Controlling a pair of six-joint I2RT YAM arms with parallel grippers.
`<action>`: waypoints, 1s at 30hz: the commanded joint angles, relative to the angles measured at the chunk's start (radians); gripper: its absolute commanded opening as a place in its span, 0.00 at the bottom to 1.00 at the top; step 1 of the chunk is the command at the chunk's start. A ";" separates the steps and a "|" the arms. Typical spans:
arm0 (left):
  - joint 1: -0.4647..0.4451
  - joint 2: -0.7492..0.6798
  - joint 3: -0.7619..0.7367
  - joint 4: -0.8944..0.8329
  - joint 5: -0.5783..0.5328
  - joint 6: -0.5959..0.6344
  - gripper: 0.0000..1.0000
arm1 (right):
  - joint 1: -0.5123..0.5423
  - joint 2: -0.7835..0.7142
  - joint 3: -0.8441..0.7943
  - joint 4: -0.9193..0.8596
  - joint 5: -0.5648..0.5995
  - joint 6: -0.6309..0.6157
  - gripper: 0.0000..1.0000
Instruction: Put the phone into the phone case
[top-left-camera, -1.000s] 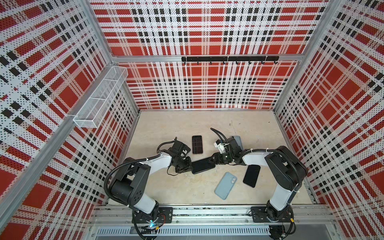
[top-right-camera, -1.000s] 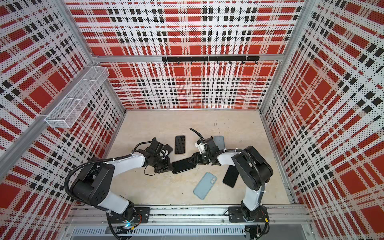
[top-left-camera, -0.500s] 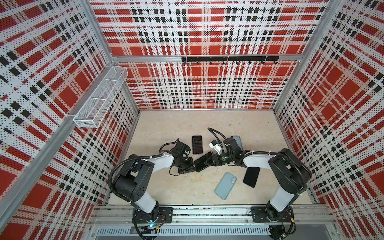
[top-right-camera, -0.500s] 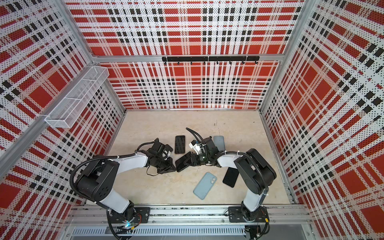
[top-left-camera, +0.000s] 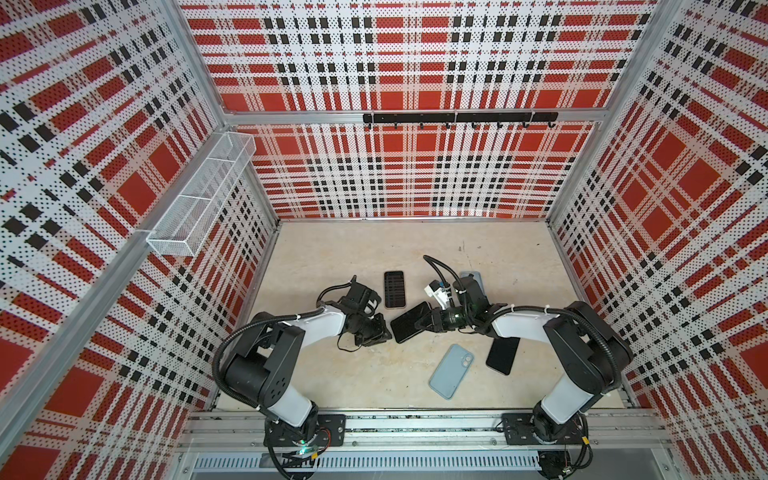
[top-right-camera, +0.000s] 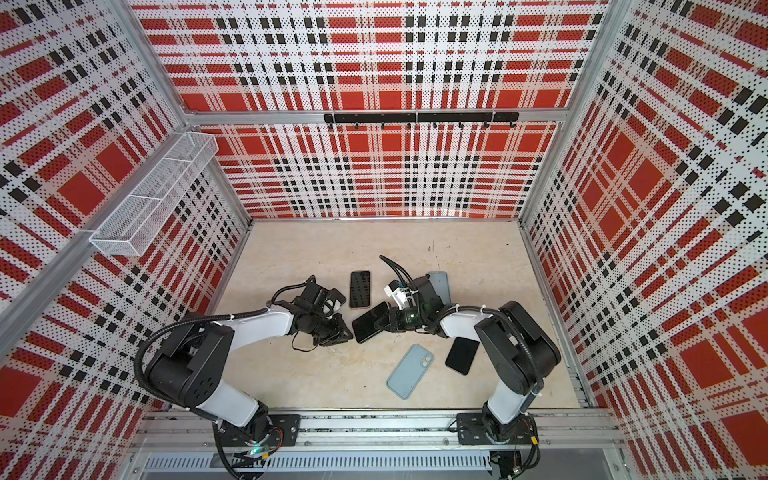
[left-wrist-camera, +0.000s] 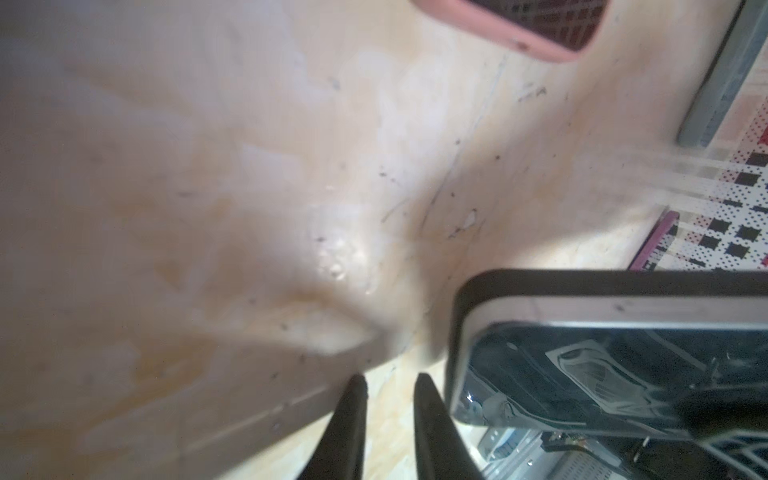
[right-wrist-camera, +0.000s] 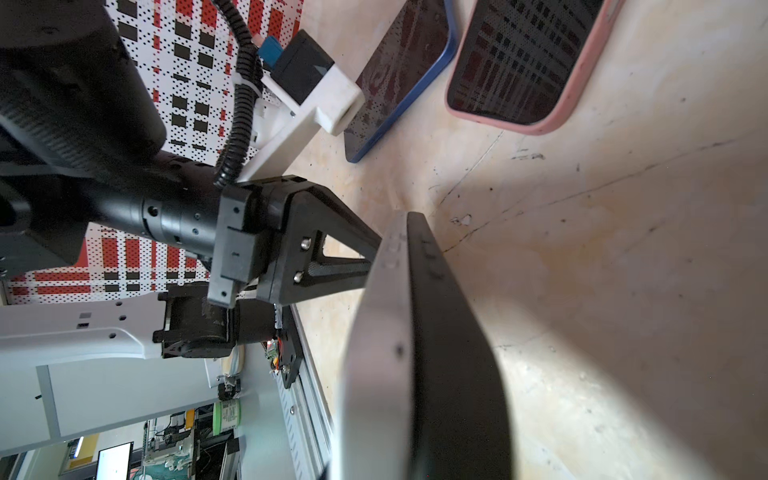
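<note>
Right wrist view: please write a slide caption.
Phone and black case, edge-on, before left gripper; pink phone and blue phone lie beyond.

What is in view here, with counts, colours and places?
black-cased phone: 1, black case with silver edge, held mid-table
pink-cased phone: 1, pink, screen up, behind the held one
blue-edged phone: 1, blue, partly hidden by the left wrist
light-blue case: 1, back up, near the table's front
black slab: 1, flat beside the light-blue case; cannot tell if it is a phone or a case
wire basket: 1, white, left wall
hook rail: 1, black, back wall
table: 1, beige
left gripper: 1, black, open, empty
right gripper: 1, black, shut on the black-cased phone
</note>
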 joint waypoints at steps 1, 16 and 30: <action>0.043 -0.107 -0.019 -0.029 -0.039 0.004 0.31 | -0.016 -0.074 -0.001 0.122 -0.018 0.007 0.03; 0.207 -0.426 -0.059 0.357 0.320 -0.180 0.87 | -0.037 -0.097 0.026 0.566 -0.330 0.246 0.02; 0.179 -0.515 -0.087 0.509 0.444 -0.238 0.60 | -0.057 -0.048 0.043 0.753 -0.352 0.401 0.02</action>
